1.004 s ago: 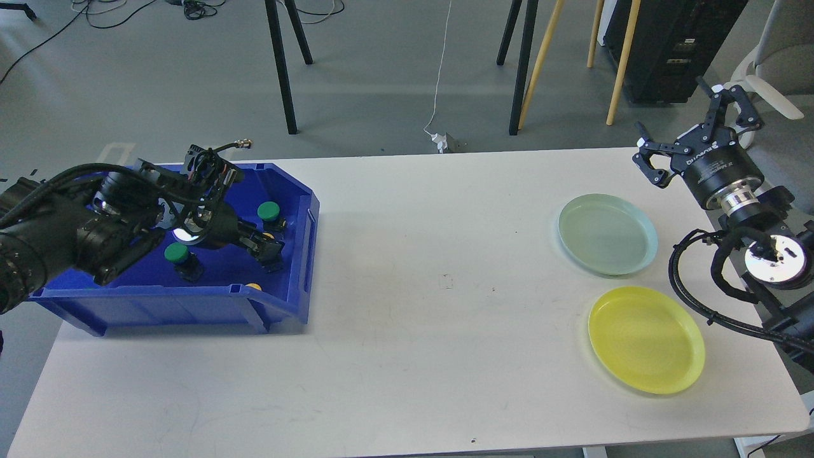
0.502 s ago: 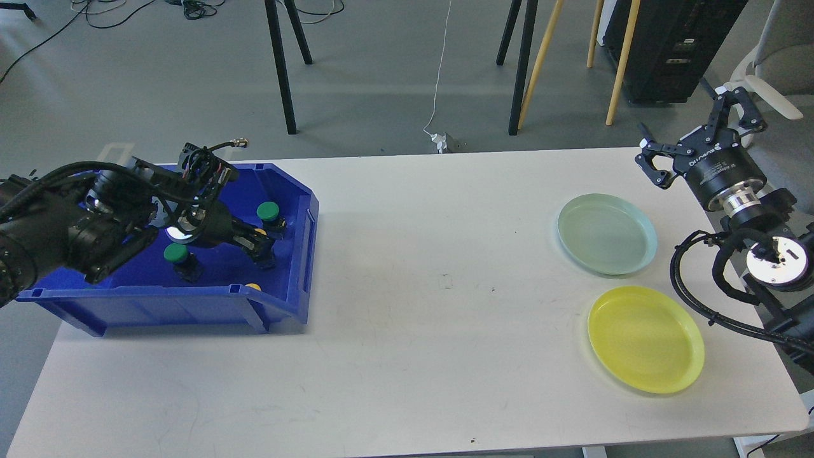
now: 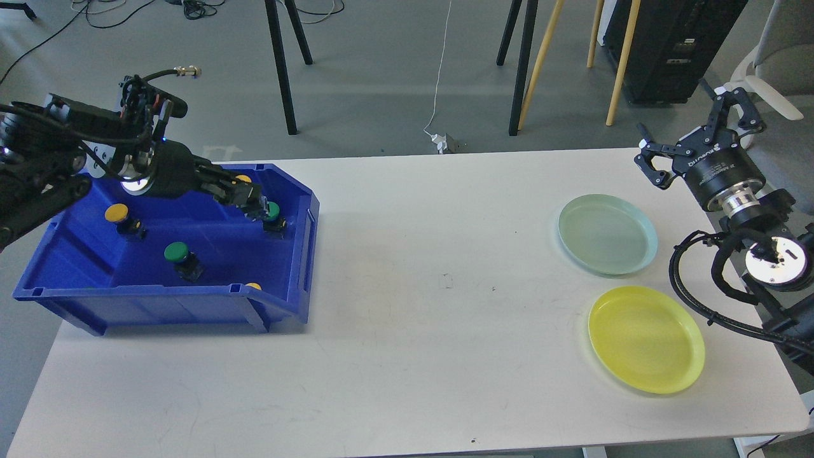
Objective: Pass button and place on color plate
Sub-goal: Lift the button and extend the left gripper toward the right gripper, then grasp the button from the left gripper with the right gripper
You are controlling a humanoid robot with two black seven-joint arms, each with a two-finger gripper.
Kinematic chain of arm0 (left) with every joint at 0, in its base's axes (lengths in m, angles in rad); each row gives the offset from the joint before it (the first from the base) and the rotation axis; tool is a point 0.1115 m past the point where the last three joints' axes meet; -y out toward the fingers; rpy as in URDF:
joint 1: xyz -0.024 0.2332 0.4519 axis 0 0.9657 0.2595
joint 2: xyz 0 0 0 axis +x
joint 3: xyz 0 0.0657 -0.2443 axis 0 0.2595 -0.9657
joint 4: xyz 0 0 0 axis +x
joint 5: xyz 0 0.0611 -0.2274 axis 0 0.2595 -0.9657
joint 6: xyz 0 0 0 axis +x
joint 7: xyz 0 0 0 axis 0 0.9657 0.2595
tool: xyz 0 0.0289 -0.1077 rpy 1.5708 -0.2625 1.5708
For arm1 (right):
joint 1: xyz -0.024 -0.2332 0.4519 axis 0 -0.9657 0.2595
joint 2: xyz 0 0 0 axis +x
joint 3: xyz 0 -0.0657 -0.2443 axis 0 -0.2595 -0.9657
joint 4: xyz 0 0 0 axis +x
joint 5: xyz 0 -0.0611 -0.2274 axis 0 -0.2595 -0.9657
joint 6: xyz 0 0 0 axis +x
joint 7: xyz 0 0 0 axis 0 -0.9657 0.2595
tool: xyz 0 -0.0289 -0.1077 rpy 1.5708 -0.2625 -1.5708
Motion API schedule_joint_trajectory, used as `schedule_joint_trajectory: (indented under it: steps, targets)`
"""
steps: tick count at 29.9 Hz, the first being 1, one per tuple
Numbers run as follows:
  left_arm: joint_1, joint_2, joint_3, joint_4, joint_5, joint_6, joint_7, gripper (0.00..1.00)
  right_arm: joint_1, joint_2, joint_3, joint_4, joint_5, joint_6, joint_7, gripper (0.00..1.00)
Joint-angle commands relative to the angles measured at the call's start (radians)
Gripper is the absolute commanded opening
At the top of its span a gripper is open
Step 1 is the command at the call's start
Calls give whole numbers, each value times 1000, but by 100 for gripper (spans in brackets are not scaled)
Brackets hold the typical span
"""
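A blue bin stands on the left of the table. In it are a yellow button, a green button, a second green button and a yellow one half hidden behind the front wall. My left gripper is raised above the bin's back right part and is shut on a yellow-capped button. My right gripper is open and empty, held up beyond the table's far right edge. A pale green plate and a yellow plate lie at the right.
The white table is bare between the bin and the plates. Stand legs, wooden poles and cables are on the floor behind the table. A black cabinet and a chair are at the back right.
My left arm has risen and drawn back out of the bin, lifting the yellow button from the bin floor. A yellow button at the bin's left is now uncovered. The right arm has barely moved.
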Motion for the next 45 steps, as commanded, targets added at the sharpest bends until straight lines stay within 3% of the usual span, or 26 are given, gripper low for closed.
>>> schedule_joint_trajectory:
  steps: [1,6,10,14,19,29,39,45]
  targets:
    - [7,66,-133,-115,-132,0,0,6,-4,-19,-11,59,-17,0,2,99]
    - [22,51,-213,-181,-466,0,0,6,-53,-131,-24,221,-93,0,0,99]
    - [62,-143,-216,-142,-659,0,0,6,-121,-243,-48,404,-233,0,0,99]
    - [134,-390,-220,-11,-669,0,0,6,-237,-321,-54,576,-297,-5,-2,99]
    - [183,-521,-220,53,-667,30,0,6,-257,-312,-64,613,-304,-9,-6,99]
    - [185,-537,-220,59,-673,59,0,6,-23,-182,-304,581,-313,-13,-9,99]
    - [185,-537,-220,61,-675,59,0,6,6,-158,-321,582,-305,-12,-9,97]
    - [185,-537,-222,67,-678,58,0,6,2,-158,-320,587,-305,-13,-8,77]
